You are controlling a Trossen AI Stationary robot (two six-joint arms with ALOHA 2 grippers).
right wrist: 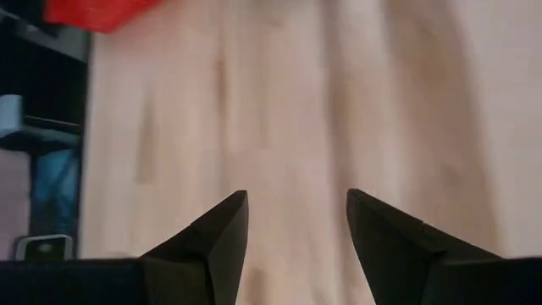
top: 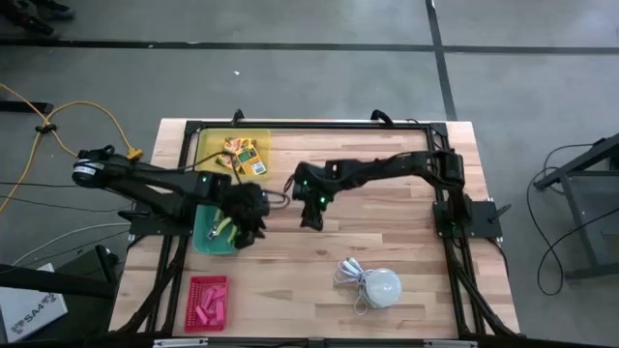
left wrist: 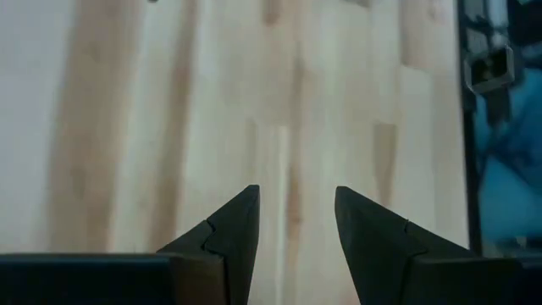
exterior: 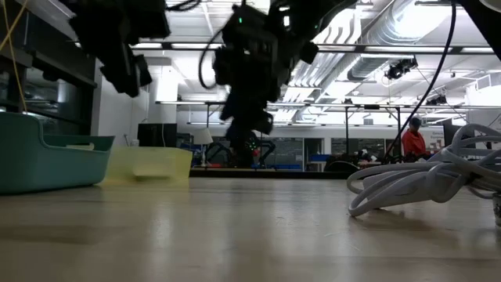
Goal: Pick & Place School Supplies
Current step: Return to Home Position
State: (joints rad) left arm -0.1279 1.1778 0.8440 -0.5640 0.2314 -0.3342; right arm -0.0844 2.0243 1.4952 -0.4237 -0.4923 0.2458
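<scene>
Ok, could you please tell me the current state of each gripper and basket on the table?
Left gripper: open, empty.
Right gripper: open, empty.
Red basket: holds pink erasers.
Teal basket: holds the green-handled tool.
Yellow basket: holds yellow-and-green boxes.

Free room and obstacles:
- Open: bare table (top: 387, 222) below my left claw (left wrist: 296, 193) and my right claw (right wrist: 296, 196). Fingers are apart on both, with nothing between them.
- Open: plain wood across the middle and the right half.
- Blocked: teal bin (top: 200, 237), just beside my left claw.
- Blocked: yellow tray (top: 213, 145), far left.
- Blocked: red basket (top: 207, 280), near-left corner.
- Blocked: white dome (top: 381, 286) with its coiled cord (top: 350, 274), near edge, right of centre.
- Tight: my two claws hang near each other.
</scene>
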